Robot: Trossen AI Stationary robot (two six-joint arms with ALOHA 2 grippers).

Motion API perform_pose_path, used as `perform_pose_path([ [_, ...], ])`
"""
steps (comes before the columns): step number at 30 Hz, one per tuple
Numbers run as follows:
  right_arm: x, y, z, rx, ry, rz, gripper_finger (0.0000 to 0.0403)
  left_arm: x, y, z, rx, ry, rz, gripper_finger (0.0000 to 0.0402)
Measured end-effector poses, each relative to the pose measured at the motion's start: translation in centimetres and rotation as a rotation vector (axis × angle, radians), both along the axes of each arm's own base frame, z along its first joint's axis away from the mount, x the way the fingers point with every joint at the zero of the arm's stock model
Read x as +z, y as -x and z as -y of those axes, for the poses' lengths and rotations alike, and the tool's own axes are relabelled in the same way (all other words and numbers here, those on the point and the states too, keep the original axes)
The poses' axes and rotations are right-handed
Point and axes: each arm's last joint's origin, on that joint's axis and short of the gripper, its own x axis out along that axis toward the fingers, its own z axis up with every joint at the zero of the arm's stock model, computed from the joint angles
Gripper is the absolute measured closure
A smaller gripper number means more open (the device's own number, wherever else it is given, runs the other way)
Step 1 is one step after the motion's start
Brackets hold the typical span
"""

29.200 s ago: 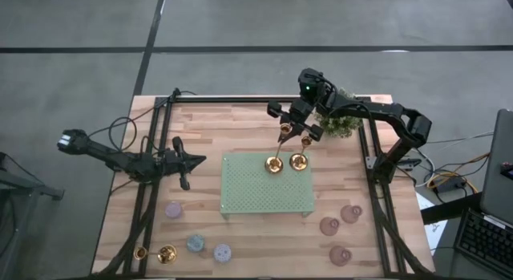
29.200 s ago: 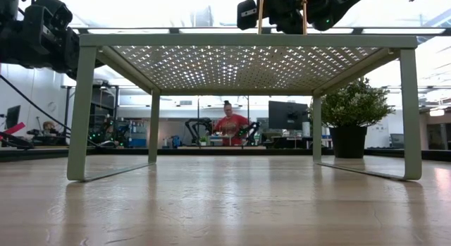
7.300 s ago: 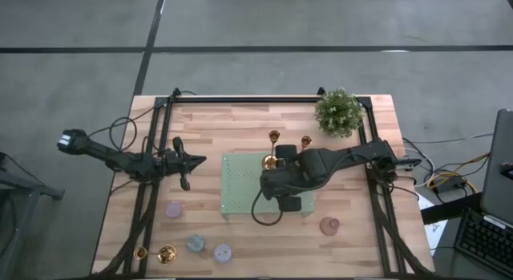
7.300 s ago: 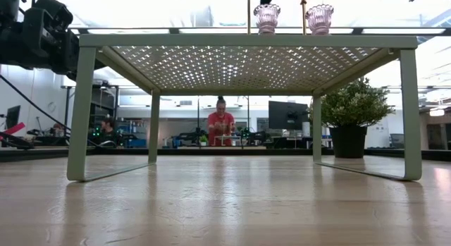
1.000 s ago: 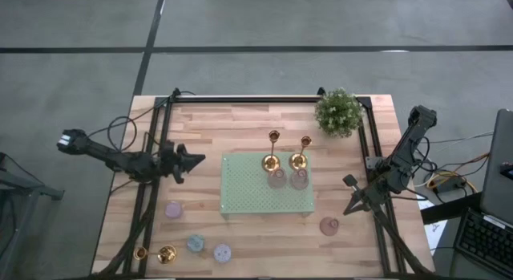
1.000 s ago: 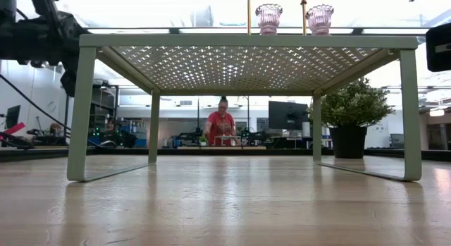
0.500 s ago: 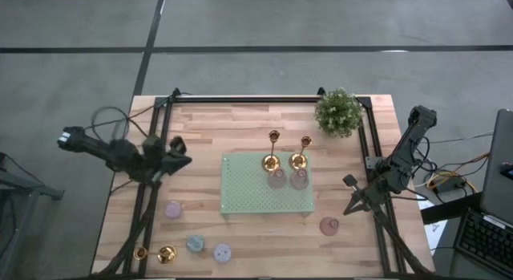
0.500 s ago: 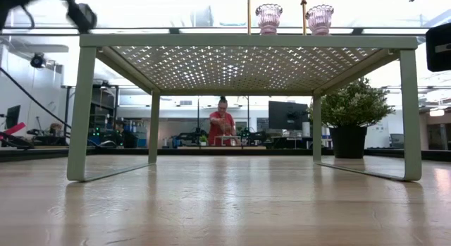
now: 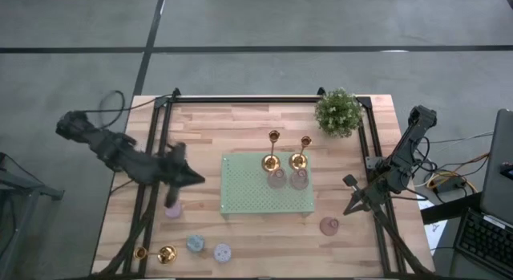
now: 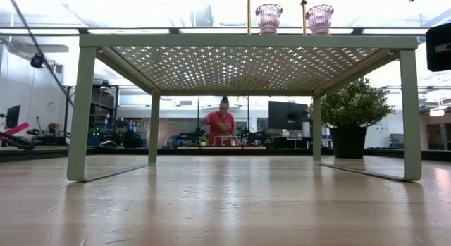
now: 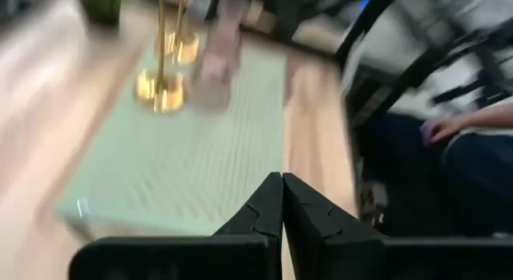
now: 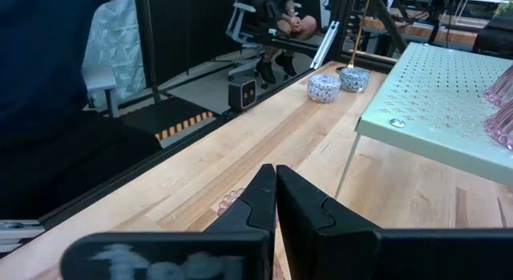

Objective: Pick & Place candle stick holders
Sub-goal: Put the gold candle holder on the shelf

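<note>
Wooden tabletop [image 9: 240,127] lies below my left gripper [image 9: 192,177], fingers pressed together on nothing, just left of the green perforated shelf [image 9: 248,192]. Near the shelf's right edge I see two gold candle stick holders [image 9: 272,162] with two pink glass holders [image 9: 277,179] touching them. My right gripper [image 9: 349,208], fingers closed and empty, hangs over the table's right side.
</note>
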Motion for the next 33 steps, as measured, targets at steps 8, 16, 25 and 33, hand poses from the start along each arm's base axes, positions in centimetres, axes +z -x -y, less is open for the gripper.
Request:
perform_pose_path([
  [8, 0.0, 0.0, 0.0, 0.000, 0.001, 0.000, 0.0394, 1.2, -2.7, 3.6, 0.111, 0.142, -0.279, 0.0354],
  [16, 0.0, 0.0, 0.0, 0.000, 0.000, 0.001, 0.0394, -1.0, -5.0, 5.6, 0.157, 0.107, -0.551, 0.0253],
  [25, 0.0, 0.0, 0.0, 0.000, 0.000, 0.001, 0.0394, -4.4, -5.1, 8.0, 0.122, 0.221, -0.976, 0.0214],
  [33, 0.0, 0.0, 0.0, 0.000, 0.000, 0.001, 0.0394, -6.8, -4.8, 8.5, 0.257, 0.395, -1.226, 0.0213],
])
